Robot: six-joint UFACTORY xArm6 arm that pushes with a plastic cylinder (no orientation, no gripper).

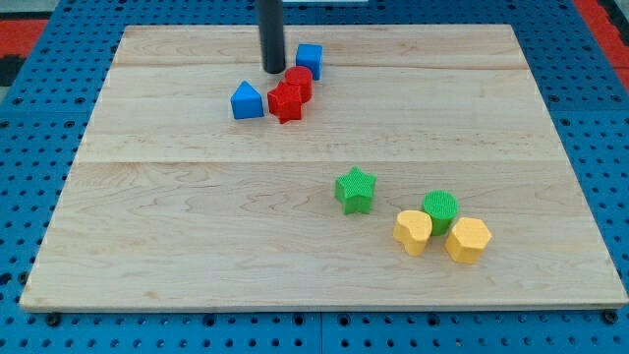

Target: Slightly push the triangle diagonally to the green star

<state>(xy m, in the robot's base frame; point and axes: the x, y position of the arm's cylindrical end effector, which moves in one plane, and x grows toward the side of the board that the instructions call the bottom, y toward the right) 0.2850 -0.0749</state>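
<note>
Rod tip (272, 70) rested on the counter (197, 226) up and to the right of the blue triangle (247, 100), beside a red cylinder (299, 81) and blue cube (309, 59). Green star (356, 190) lay well apart, toward the view's lower right (the end effector showed).

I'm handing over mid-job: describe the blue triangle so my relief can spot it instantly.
Look at the wooden board's upper left, where my tip stands over a small cluster. The blue triangle is its leftmost piece, beside the red star; the blue cube sits further toward the view's top.
</note>
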